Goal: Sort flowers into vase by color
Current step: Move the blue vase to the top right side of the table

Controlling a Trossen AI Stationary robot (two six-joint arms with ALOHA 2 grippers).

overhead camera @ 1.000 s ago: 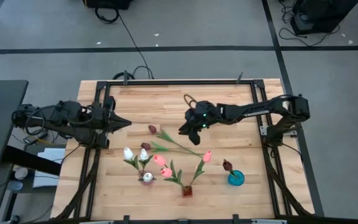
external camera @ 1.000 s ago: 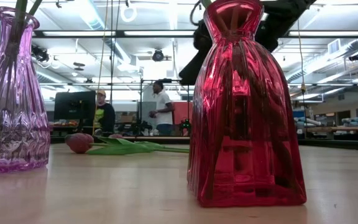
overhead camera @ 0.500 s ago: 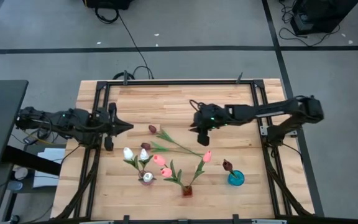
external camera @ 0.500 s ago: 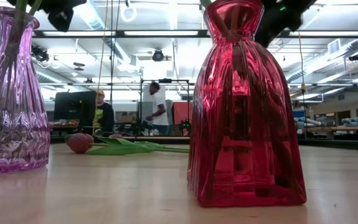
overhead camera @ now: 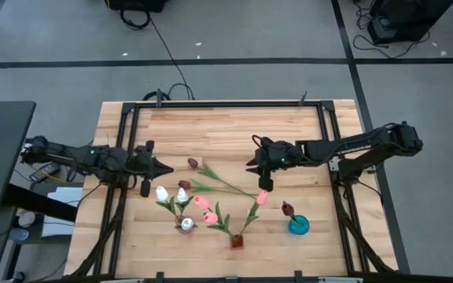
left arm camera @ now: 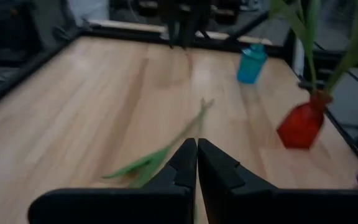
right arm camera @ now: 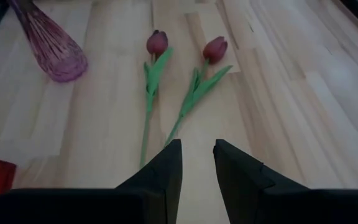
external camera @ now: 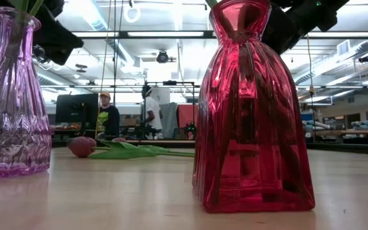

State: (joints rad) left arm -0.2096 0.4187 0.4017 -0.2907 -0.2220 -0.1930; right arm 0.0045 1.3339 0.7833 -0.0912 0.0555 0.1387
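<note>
Right hand (overhead camera: 259,167): hovers over the desk's (overhead camera: 219,130) middle, fingers a narrow gap apart and holding nothing — lined up, I judge, to pick one of the two loose maroon tulips.
Left hand (overhead camera: 166,169): pressed closed and empty, raised over the desk's left side, just beside the white tulips; probably waiting.
Loose tulips (right arm camera: 157,43): two maroon heads on thin green stems with flat leaves, flat on the wood side by side, stems running toward the right hand — still unsorted.
Purple vase (overhead camera: 185,226): ribbed glass, narrow neck, holds the white tulips (overhead camera: 162,192).
Red vase (overhead camera: 237,240): ribbed glass, waisted shape, holds the pink tulips (overhead camera: 262,196).
Blue vase (overhead camera: 298,226): small and round, one maroon tulip (overhead camera: 287,208) in it — the likely home for the loose pair.
Desk: pale wood planks, smooth, framed in black metal.
</note>
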